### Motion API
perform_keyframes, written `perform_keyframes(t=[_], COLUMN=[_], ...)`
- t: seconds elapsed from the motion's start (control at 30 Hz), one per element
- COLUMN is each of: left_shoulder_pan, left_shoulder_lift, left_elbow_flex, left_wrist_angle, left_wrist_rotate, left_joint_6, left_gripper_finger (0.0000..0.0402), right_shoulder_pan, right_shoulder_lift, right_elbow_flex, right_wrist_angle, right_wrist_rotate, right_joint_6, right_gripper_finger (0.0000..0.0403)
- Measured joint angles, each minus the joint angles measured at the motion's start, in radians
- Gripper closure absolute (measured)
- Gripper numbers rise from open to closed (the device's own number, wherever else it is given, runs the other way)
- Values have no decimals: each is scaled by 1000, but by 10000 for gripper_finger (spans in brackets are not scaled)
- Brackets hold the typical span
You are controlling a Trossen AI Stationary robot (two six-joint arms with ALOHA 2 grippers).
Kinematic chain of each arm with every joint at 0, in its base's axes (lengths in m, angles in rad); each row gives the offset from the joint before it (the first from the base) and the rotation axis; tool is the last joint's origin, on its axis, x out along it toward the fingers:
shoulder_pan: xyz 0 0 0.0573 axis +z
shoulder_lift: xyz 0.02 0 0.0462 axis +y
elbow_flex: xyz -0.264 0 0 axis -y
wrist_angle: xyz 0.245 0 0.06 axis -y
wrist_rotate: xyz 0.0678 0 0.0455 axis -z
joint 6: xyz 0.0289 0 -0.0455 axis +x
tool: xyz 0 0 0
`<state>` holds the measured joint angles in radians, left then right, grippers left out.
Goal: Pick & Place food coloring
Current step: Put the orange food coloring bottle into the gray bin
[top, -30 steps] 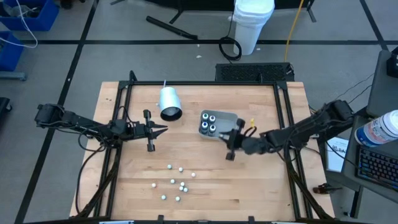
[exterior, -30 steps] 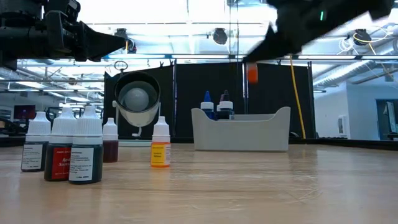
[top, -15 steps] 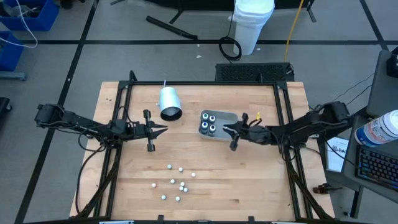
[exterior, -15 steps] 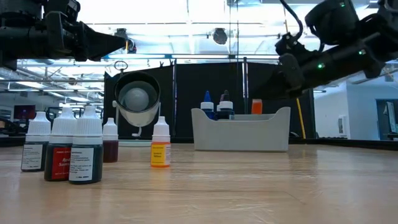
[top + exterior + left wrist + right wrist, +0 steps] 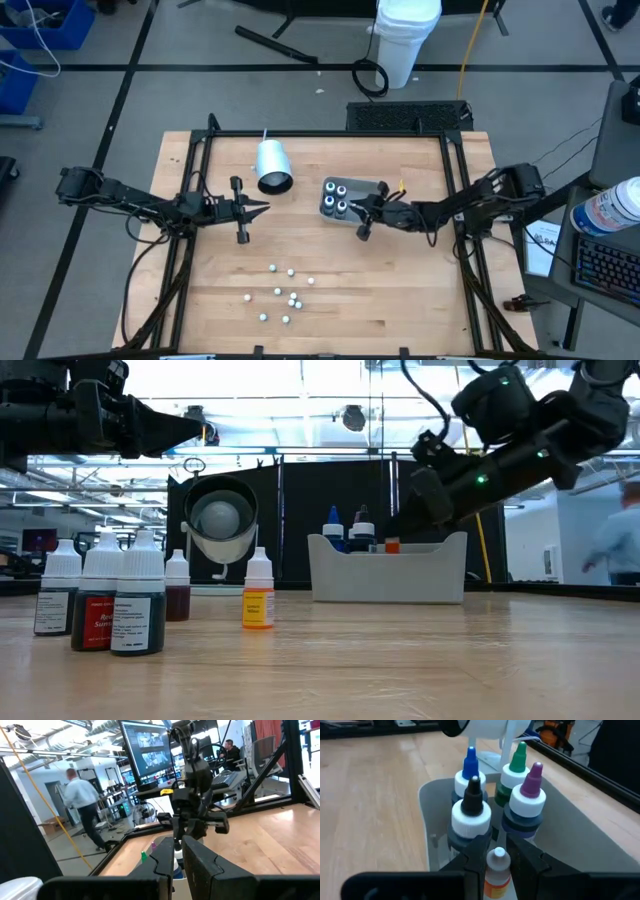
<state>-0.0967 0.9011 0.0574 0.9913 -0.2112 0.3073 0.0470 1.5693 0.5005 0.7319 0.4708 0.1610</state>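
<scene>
A small food coloring bottle with an orange label point(image 5: 497, 870) sits pinched between the two fingers of the right gripper point(image 5: 497, 857), its white cap pointing up and its body hanging down into the grey tray point(image 5: 427, 820), inside which four more bottles stand upright: blue-tipped point(image 5: 468, 770), black-tipped point(image 5: 471, 812), green-tipped point(image 5: 516, 767) and purple-tipped point(image 5: 527, 800). Only the right wrist view shows this grip plainly; from above, the right gripper point(image 5: 366, 212) is a dark shape just beside the tray point(image 5: 372, 188), over its side nearest the right arm, and the held bottle cannot be made out there. The table-height view shows an orange spot point(image 5: 392, 545) at the tray's rim point(image 5: 440, 565) below the arm, while the tray wall hides all but two bottle tips point(image 5: 345, 525). That same view brings up labels the overhead camera misses: three dark bottles point(image 5: 100, 600) standing in front at the picture's left, a reddish one behind them and a yellow-orange one point(image 5: 257, 595) on its own. From above these loose bottles point(image 5: 283, 295) read only as whitish dots scattered on the near part of the wooden table point(image 5: 420, 290), well apart from the tray. The white cup point(image 5: 271, 165) lies on its side near the far edge, its mouth facing the low camera. The left gripper point(image 5: 262, 208) hangs near the cup, its fingers drawn almost together and empty. Its wrist view looks across at the right arm; a blurred person stands in the room beyond.
</scene>
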Motion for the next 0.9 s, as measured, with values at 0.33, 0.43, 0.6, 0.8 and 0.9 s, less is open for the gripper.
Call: perform_keyframes(t=[0.33, 0.43, 0.6, 0.8, 0.9], left_shoulder_pan=[0, 0, 0, 0, 0], left_shoulder_lift=[0, 0, 0, 0, 0], left_elbow_flex=[0, 0, 0, 0, 0], left_wrist_angle=[0, 0, 0, 0, 0], left_wrist_rotate=[0, 0, 0, 0, 0], left_joint_6=[0, -1, -2, -2, -1], left_gripper_finger=[355, 355, 355, 355, 355], right_shoulder_pan=[-29, -29, -29, -35, -34], right_shoulder_lift=[0, 0, 0, 0, 0], right_elbow_flex=[128, 147, 152, 152, 152], right_wrist_angle=[-369, -411, -454, -491, -496], right_wrist_rotate=[-5, -5, -4, -1, -4], right_joint_6=[118, 129, 151, 180, 186], right_gripper_finger=[344, 344, 344, 344, 344])
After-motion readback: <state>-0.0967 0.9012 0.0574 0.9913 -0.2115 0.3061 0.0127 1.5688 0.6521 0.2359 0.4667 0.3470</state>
